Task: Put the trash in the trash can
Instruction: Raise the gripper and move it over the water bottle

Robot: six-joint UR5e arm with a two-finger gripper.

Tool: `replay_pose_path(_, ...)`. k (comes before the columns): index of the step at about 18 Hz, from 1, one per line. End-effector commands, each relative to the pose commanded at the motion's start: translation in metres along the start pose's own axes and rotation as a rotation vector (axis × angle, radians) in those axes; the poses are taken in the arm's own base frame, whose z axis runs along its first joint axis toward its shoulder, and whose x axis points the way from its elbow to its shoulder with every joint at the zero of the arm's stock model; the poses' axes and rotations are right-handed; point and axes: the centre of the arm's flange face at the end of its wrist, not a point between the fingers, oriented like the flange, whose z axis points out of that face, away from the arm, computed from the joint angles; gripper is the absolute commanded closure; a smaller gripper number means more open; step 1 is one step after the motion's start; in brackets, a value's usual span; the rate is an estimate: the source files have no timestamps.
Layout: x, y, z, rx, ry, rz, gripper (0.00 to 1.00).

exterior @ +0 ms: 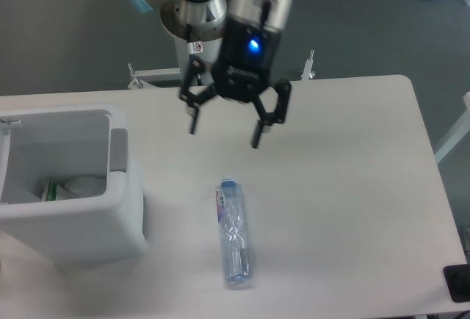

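Your claw (224,134) hanging over table (345,187), fingers spread wide, gripping nothing. Bottle (234,234) lying flat just below claw, blue cap nearest. Wrapper (67,187) sitting inside trash can (73,227), far left.

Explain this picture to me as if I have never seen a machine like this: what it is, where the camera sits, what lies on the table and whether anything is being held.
There is one view, from a fixed camera looking down at a white table from above. The grey and silver thing at the top is a robot arm on a round pedestal. At its end is a black gripper with two fingers, like a pair of tongs. The fingers are spread apart above the table and hold nothing. On the table lies a crushed clear plastic bottle with a blue cap, below the gripper and not touching it. At the left stands a boxy white trash can. Inside it you can see a crumpled white wrapper with green print.
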Motion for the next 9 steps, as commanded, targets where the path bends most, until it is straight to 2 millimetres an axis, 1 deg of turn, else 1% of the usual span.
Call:
replay_pose_path(2, -0.018, -0.005, 0.028, -0.05, -0.025, -0.035, 0.01)
replay_pose_path(3, -0.024, -0.004, 0.045, -0.082, -0.037, -0.043, 0.01)
replay_pose_path(4, -0.021, -0.003, 0.071, -0.127, -0.046, -0.028, 0.01)
replay_pose_path(5, -0.016, -0.005, 0.086, -0.139, -0.035, -0.012, 0.01)
replay_pose_path(6, -0.016, -0.009, 0.1, -0.155, -0.027, -0.011, 0.01)
replay_pose_path(7, -0.021, -0.013, 0.114, -0.167, -0.024, -0.013, 0.01)
replay_pose_path(8, -0.024, -0.015, 0.124, -0.181, -0.021, -0.015, 0.01)
replay_pose_path(9, -0.02, -0.015, 0.134, -0.192, -0.016, -0.006, 0.01)
